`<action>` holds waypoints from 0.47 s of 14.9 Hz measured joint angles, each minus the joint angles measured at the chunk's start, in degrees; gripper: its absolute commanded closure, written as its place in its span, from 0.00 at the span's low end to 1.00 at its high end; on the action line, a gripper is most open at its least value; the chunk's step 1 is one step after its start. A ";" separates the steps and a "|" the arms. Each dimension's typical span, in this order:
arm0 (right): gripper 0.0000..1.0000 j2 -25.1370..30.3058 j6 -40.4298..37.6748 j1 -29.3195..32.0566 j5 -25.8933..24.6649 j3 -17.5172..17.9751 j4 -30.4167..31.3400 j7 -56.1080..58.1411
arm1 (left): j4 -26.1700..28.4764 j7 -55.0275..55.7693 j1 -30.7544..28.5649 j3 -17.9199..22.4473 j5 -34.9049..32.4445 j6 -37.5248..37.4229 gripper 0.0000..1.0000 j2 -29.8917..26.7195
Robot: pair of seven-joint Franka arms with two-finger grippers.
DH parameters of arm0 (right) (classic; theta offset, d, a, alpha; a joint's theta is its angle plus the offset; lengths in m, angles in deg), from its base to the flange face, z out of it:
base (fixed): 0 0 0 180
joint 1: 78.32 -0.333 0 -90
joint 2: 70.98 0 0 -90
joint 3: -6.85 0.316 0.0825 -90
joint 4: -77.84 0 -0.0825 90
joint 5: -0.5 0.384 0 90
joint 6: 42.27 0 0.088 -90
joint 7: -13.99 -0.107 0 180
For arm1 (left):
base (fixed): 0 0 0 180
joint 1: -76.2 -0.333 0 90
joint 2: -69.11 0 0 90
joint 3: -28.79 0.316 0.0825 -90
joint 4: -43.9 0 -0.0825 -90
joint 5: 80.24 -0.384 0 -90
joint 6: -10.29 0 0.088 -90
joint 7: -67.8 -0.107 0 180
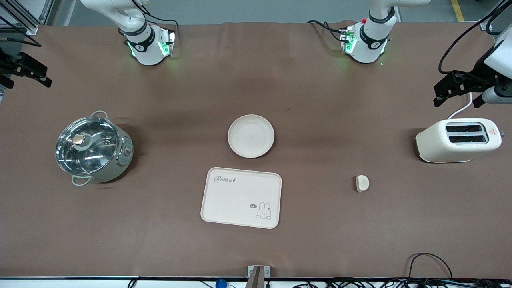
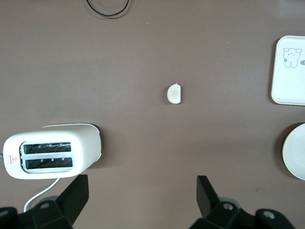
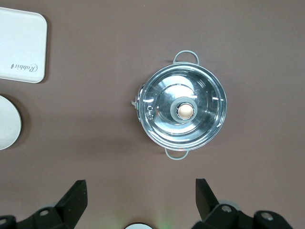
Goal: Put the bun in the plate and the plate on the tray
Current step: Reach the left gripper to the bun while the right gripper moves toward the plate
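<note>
Gaping wide, both fingers [image 2: 71, 200] empty.

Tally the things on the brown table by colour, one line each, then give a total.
Cream-white: 4 - small rounded bun, round shallow plate, rectangular "Rabbit" tray, two-slot toaster
Pale grey-green: 1 - lidded pot with glass lid
Total: 5
</note>
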 measured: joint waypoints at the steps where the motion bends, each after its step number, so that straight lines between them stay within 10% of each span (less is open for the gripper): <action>1: 0.00 0.00 0.00 0.00 0.00 0.00 0.00 0.00 | -0.04 -0.05 -0.01 0.00 0.00 -0.14 0.00 0.00; 7: 0.00 -0.04 0.05 -0.12 3.44 0.04 0.05 0.00 | 1.20 -0.10 0.30 -0.71 -0.32 -3.37 0.00 1.17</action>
